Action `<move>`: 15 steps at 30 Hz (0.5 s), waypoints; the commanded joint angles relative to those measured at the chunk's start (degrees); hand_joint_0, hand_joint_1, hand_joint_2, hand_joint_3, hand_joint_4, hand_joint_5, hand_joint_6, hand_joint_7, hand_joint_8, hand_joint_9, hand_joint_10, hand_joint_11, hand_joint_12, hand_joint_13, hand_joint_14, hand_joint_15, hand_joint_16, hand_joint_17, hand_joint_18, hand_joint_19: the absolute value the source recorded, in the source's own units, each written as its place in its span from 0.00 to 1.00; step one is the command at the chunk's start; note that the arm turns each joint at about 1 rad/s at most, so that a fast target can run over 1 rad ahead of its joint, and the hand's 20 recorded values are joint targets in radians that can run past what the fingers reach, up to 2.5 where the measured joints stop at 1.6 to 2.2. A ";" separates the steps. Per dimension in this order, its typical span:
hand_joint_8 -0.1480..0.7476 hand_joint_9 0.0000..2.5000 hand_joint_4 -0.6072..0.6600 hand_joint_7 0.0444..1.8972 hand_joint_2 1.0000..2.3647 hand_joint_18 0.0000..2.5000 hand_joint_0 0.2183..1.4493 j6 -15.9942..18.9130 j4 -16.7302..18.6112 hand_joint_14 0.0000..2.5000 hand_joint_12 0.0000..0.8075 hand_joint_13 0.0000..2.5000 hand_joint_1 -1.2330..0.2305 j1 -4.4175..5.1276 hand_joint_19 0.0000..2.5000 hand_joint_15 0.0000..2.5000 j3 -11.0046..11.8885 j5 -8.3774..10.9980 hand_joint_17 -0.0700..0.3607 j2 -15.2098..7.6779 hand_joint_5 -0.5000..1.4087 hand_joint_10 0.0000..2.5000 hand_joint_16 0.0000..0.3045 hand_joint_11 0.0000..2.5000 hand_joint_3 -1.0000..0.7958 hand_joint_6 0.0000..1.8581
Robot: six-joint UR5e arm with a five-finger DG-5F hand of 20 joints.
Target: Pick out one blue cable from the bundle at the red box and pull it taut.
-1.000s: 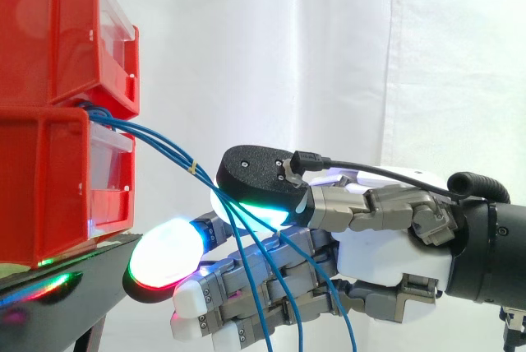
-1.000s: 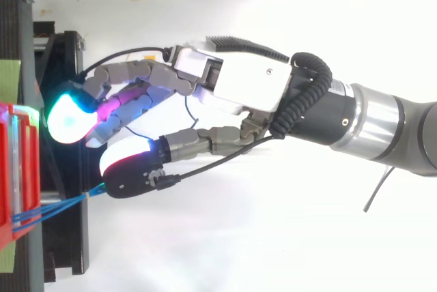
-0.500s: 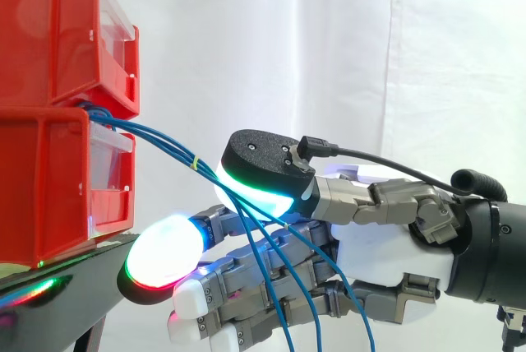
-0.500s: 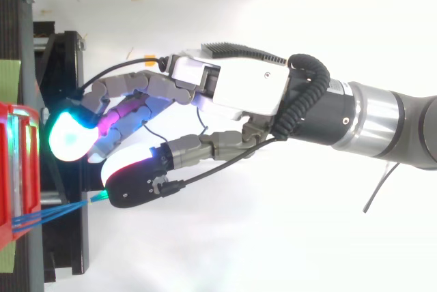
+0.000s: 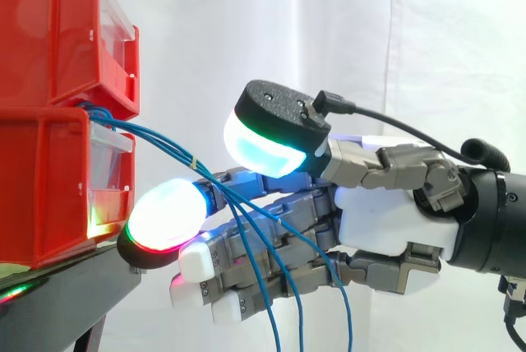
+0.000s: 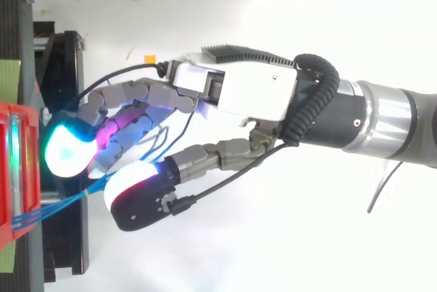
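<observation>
Several thin blue cables (image 5: 164,142) leave the lower red box (image 5: 49,187) as a bundle held by a small yellow tie. They slope down to the right, then hang loose across the front of my hand (image 5: 394,220). My hand is open, its fingers stretched toward the box below the bundle. One glowing fingertip (image 5: 164,220) lies close to the box's front. The thumb pad (image 5: 263,142) is lifted above the cables, clear of them. From above, the cables (image 6: 54,203) fan out from the box toward my hand (image 6: 252,91).
A second red bin (image 5: 57,31) is stacked on the lower box. Both stand on a black stand (image 5: 57,294) at the left, which reflects the fingertip glow. A white curtain hangs behind. A small yellow scrap (image 6: 148,59) lies on the white floor.
My thumb has lifted off the cable bundle and now stands above it. The cables still hang across my fingers. The hand sits slightly higher.
</observation>
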 commanded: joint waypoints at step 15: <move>0.47 0.37 0.67 0.56 0.00 0.21 0.31 1.65 -2.49 0.01 0.45 0.29 0.41 0.85 0.23 0.13 0.00 0.15 0.40 0.18 0.21 0.00 0.15 0.12 0.32 0.27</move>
